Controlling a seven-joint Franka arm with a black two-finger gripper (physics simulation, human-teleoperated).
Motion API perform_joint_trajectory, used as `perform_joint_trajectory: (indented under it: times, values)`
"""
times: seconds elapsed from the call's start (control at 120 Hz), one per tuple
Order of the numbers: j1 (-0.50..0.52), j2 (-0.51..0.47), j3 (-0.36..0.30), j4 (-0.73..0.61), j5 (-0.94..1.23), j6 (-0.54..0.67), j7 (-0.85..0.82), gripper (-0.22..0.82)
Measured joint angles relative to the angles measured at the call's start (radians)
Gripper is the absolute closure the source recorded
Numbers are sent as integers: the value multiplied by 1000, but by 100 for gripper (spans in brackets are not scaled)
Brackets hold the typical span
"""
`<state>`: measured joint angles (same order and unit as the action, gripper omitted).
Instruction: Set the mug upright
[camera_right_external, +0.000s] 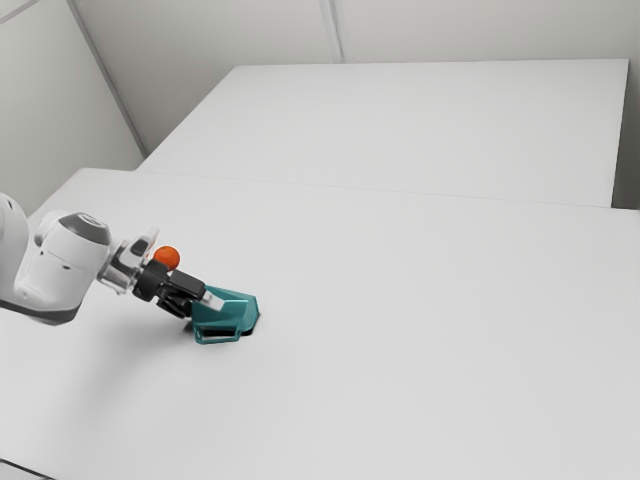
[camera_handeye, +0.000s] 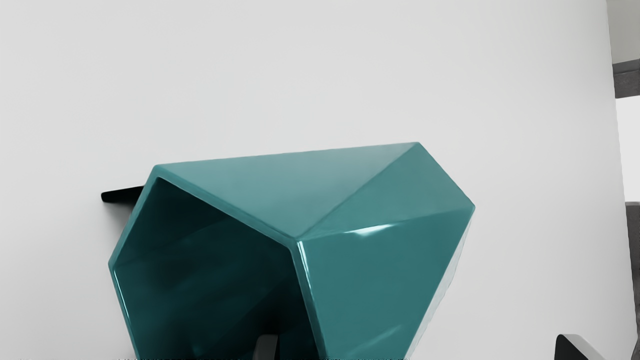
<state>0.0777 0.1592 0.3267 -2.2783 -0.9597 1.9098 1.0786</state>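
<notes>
The teal faceted mug (camera_right_external: 235, 307) lies on its side on the table, its handle toward the exterior view's bottom. At its left end there, my gripper (camera_right_external: 203, 303) reaches in low over it. In the wrist view, the mug (camera_handeye: 370, 260) shows its dark open mouth and slanted outer walls. My gripper (camera_handeye: 420, 347) is open around the mug's wall, its fingertips wide apart: one finger (camera_handeye: 267, 348) is at the mouth, in front of the dark interior, and the other stands outside beyond the wall, with space beside it. The lower part of the mug is cut off.
An orange ball (camera_right_external: 167, 258) appears right beside the hand in the exterior view. The white table (camera_right_external: 400, 340) extends toward that view's right, with another white surface (camera_right_external: 400, 125) behind it. In the wrist view, a black strip (camera_handeye: 122, 194) sticks out past the mug's rim.
</notes>
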Motion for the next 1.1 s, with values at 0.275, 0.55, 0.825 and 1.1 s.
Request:
perform_joint_trajectory:
  times: [0.275, 0.55, 0.825, 1.1]
  values:
    - [7, 10, 0, 3, -24, -26, 20, 13]
    - [8, 10, 0, 7, -52, -55, 33, 33]
    - [2, 9, 0, 17, -71, -71, 42, 64]
    - [-13, -3, -8, 37, -77, -69, 47, 75]
